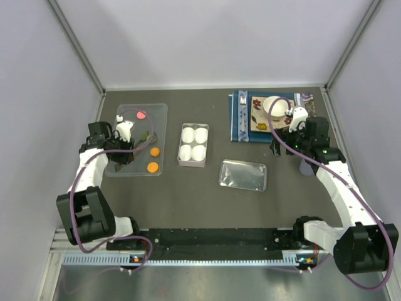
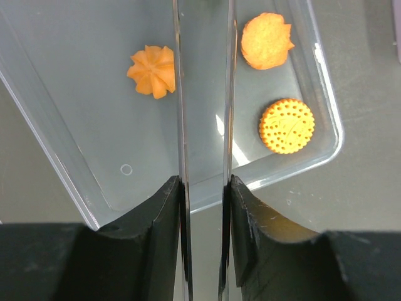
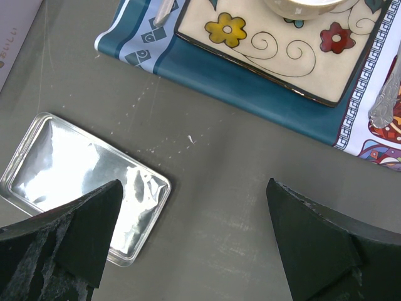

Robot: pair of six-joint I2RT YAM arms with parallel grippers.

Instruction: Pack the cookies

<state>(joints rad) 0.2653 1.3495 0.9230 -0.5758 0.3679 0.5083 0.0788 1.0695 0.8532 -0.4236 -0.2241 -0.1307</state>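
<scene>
Dark grey table (image 1: 207, 200) spreads before two white-and-black robot arms. The left arm (image 1: 88, 169) reaches over a clear rectangular plastic tray (image 1: 158, 122) on the table's left side, and the right arm (image 1: 341, 188) reaches toward a blue patterned placemat (image 1: 239, 119) at the far right. On the placemat sits a square cream plate painted with flowers (image 1: 259, 120), with a white cup (image 1: 274, 105) on it. Between tray and placemat stands a white four-cup box (image 1: 193, 145), its cups empty, and to its near right a shiny silver metal tray (image 1: 243, 175) lies flat on the table. The right gripper (image 3: 194, 232) hangs over bare table between metal tray and placemat, jaws spread wide with nothing between them. The left gripper (image 2: 203, 88) hangs over the tray, its thin blades drawn to a narrow slot through which the tray floor shows. The tips run past the top of the wrist view, so whether they pinch anything cannot be told. The cookies (image 1: 152, 167) lie in the tray. A pink cookie (image 1: 141, 115) is at the far end and three orange ones are toward the near right corner: a ridged star-shaped cookie (image 2: 152, 71) left of the blades, and a scalloped round cookie (image 2: 266, 41) and a dotted round cookie (image 2: 287, 125) right of them, the dotted one nearest the corner.
</scene>
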